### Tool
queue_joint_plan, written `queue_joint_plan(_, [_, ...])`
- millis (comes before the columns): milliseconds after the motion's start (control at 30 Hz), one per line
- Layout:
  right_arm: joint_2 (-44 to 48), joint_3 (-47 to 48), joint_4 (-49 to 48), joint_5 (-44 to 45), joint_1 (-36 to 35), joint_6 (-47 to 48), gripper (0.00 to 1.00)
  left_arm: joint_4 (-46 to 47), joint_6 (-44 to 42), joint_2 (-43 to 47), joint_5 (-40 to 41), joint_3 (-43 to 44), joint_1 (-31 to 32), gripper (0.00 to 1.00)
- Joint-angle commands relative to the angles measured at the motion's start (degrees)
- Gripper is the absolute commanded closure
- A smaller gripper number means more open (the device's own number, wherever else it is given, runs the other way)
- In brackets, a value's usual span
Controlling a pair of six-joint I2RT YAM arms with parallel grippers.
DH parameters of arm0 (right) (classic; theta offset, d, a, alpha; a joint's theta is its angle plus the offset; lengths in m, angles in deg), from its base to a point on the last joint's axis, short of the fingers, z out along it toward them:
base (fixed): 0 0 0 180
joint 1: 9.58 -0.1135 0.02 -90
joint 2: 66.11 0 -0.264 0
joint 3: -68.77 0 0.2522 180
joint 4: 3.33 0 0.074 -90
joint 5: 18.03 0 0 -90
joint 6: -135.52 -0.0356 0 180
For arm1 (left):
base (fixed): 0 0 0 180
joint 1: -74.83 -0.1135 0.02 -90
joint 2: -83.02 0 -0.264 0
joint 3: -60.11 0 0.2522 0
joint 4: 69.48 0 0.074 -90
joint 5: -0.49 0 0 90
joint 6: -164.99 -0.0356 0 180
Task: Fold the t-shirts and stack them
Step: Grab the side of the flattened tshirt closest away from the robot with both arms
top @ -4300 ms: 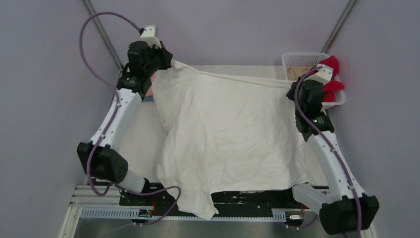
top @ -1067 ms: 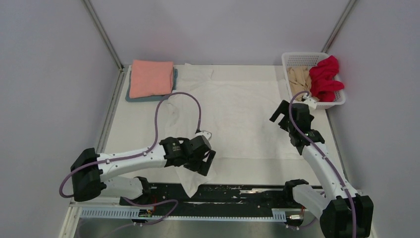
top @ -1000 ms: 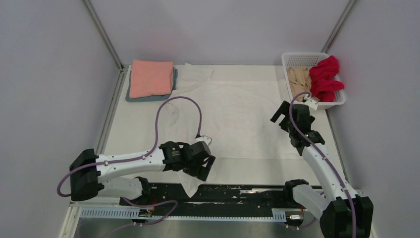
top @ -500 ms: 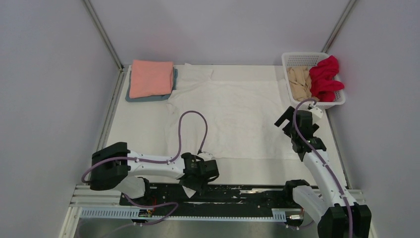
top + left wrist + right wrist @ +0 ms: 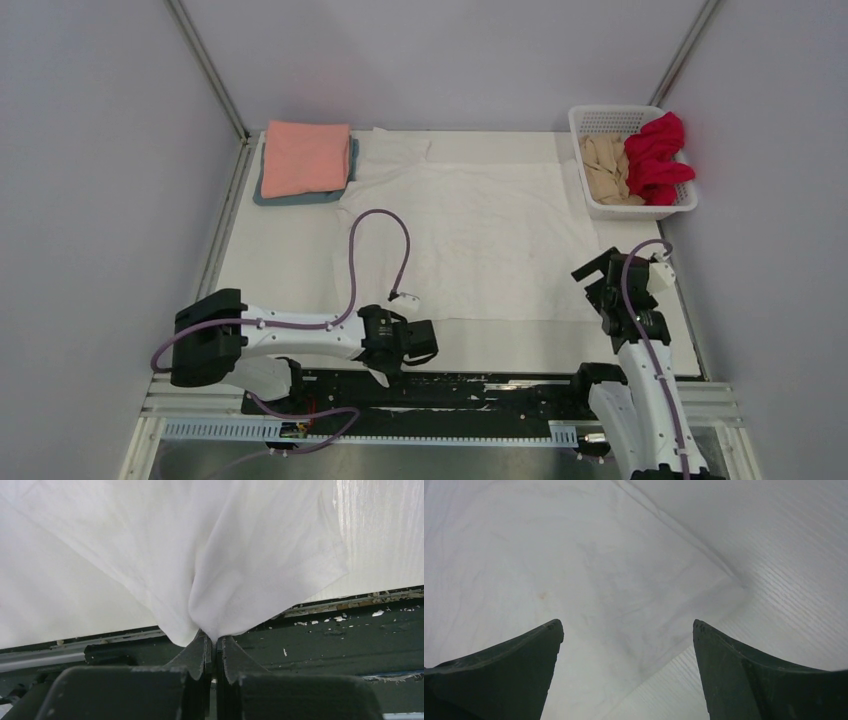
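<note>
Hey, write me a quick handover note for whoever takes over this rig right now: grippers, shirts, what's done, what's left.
Left gripper: shut on the near-left corner of the white t-shirt, at the near edge of the table.
Right gripper: open over the shirt's near-right corner, holding nothing.
White t-shirt: spread flat mid-table, unfolded.
Done: salmon pink tee folded on top of the grey-blue tee, far left.
Left: fold and stack the white one, then the beige tee and red tee, both bunched in the basket, far right.
</note>
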Motion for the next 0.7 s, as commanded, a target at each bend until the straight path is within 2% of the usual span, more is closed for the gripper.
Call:
queue_joint_plan(0, [4.3,-2.1,5.9,-0.3,0.4,-10.2,0.00,-0.3,-3.6,2.0,5.0,1.4,-0.1,1.00])
queue_joint_plan(100, [4.6,-5.2,5.8,1.1,0.4,-12.8,0.00,-1.4,-6.2,1.4,5.5,2.4,-1.1,1.00])
queue_joint_plan(267, [0.0,-6.7,2.6,1.2,0.5,-13.1,0.00,0.3,-11.8,3.2,3.7,2.6,-3.4,1.00])
queue_joint_plan(400, [-3.2,-8.5,0.1,1.6,0.5,-12.4,0.04,2.5,-15.5,4.9,2.8,2.7,-4.5,1.00])
queue_joint_plan(500, [-3.6,-10.2,-2.3,1.7,0.5,-13.0,0.13,3.4,-17.5,5.0,1.5,2.9,-5.6,1.00])
queue_joint_plan(667, [-2.3,-13.0,-5.7,1.7,0.5,-14.0,0.38,1.3,-19.4,3.6,1.3,4.2,-7.4,1.00])
